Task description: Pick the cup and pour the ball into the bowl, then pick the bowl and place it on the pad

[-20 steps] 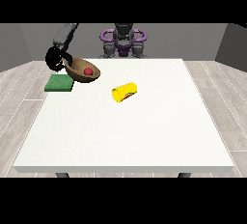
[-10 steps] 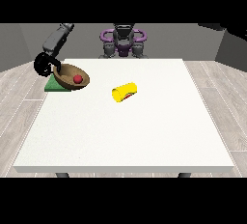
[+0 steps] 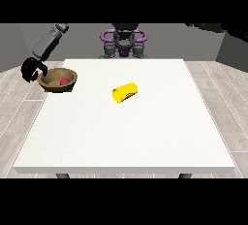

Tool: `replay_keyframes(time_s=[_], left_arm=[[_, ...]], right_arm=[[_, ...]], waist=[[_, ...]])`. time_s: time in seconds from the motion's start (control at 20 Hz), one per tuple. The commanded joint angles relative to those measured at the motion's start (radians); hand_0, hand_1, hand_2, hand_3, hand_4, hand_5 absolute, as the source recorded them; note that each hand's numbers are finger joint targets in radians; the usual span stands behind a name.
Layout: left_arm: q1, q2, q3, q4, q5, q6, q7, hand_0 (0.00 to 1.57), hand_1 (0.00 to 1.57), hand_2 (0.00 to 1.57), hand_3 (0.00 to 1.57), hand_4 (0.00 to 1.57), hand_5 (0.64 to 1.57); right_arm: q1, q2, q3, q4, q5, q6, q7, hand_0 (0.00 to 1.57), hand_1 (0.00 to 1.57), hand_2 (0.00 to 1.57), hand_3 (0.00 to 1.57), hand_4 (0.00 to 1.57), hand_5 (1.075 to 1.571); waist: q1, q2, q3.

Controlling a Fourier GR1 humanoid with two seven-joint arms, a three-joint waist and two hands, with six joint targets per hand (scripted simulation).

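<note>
Placing step: the hand at the view's left (image 3: 31, 70), fingers curled on the brown bowl (image 3: 58, 80) holding the red ball (image 3: 63, 81), at the table's (image 3: 121, 132) left edge, should next let go

No text, label, brand, number or sign can be read on anything here: not on the yellow cylindrical cup (image 3: 125, 93) lying on its side, the round brown wooden bowl (image 3: 58, 80), or the large white square table (image 3: 126, 136)
</note>
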Motion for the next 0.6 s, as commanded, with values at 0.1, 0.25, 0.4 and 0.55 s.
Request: replay_keyframes(time_s=[0.1,0.25,0.4,0.55], left_arm=[[0.034,0.043,0.055,-0.013,0.066,-0.038,0.018,0.0,0.0,0.0,0.0,0.69,1.556],[0.042,0.012,0.012,-0.074,0.06,0.005,0.061,0.0,0.0,0.0,0.0,0.7,1.555],[0.039,0.011,0.003,-0.043,0.058,-0.001,0.05,0.0,0.0,0.0,0.0,0.69,1.557],[0.081,0.012,0.011,-0.049,0.082,-0.015,0.085,0.0,0.0,0.0,0.0,0.68,1.554]], right_arm=[[-0.017,-0.086,-0.025,0.086,0.001,0.068,-0.075,1.57,1.57,1.57,0.0,0.99,1.57],[-0.052,-0.055,0.01,0.11,0.029,0.034,-0.037,1.57,1.57,1.57,0.09,0.98,1.57],[-0.01,0.028,0.059,0.094,0.074,-0.011,-0.098,1.57,1.57,1.57,0.63,0.99,1.566],[0.021,0.055,0.053,0.137,0.063,0.014,-0.107,1.57,1.57,1.57,0.88,1.0,1.564]], waist=[[0.004,0.05,-0.0018],[0.007,-0.003,-0.0018],[0.002,-0.02,-0.0025],[0.009,-0.064,-0.0024]])
